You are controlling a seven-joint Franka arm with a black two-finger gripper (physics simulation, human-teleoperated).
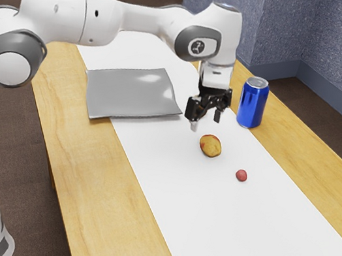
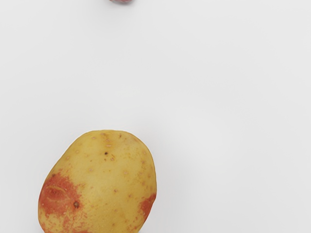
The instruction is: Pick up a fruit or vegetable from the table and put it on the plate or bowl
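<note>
Exterior view: the white arm comes in from the upper left of the frame and ends in the black gripper near the centre. Its two fingers are spread apart with nothing between them. Just below it in the frame lies the potato, yellow with reddish patches, on the white runner; gripper and potato do not touch. To the lower right of the potato sits a small red fruit (too small to name its kind). A flat grey plate lies at upper middle, left of the gripper, partly on the runner and partly on the wooden table. A blue can stands upright just right of the gripper. Wrist view: the potato lies close under the hand, with the small red fruit beyond it.
</note>
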